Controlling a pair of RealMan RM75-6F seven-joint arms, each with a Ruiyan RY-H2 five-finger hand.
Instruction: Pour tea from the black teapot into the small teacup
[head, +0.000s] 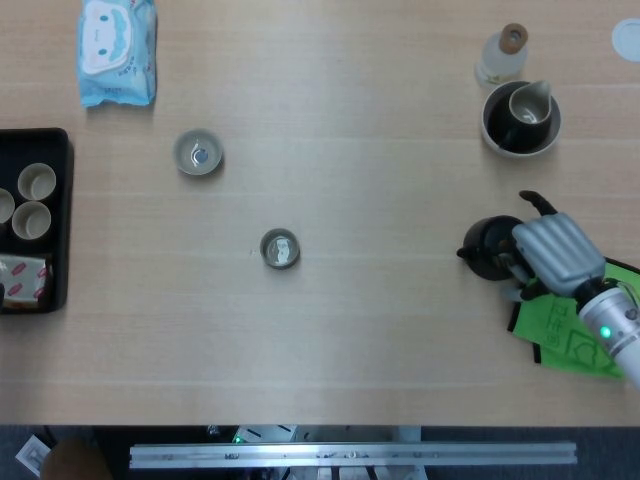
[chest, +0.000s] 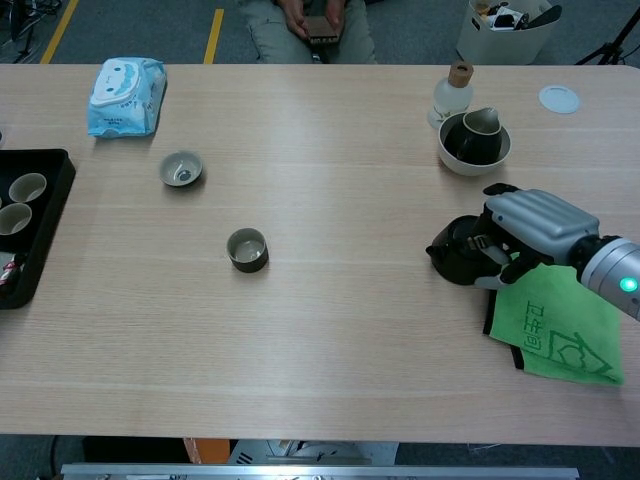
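Head view: the right hand (head: 553, 251) is sitting at the right side of the wooden table (head: 380, 100), its fingers wrapping around the handle side of the black teapot (head: 487, 246). The teapot is standing upright, spout pointing left, just left of the green cloth (head: 560, 335) that is lying under the wrist. The small teacup (head: 280, 248) is resting near the table's middle, well apart from the teapot. A second cup (head: 197, 153) is sitting further up and left. A blue wipes packet (head: 117, 50) is lying at the top left, and a black tray (head: 58, 290) at the left edge is holding more cups. At the top right a white bowl (head: 492, 128) is holding a small pitcher (head: 529, 101), with a corked bottle (head: 502, 54) just above it. The left hand is not showing.

Chest view: the right hand (chest: 535, 229) is curling over the teapot (chest: 459, 250) from the right, fingers closing on its handle; the pot's base is touching the table. The green cloth (chest: 552, 328) is lying just right of the pot. The teacup (chest: 247, 249) is standing well to the left. The white bowl (chest: 456, 160) and bottle (chest: 453, 92) are sitting behind the hand. The left hand is not showing here either.
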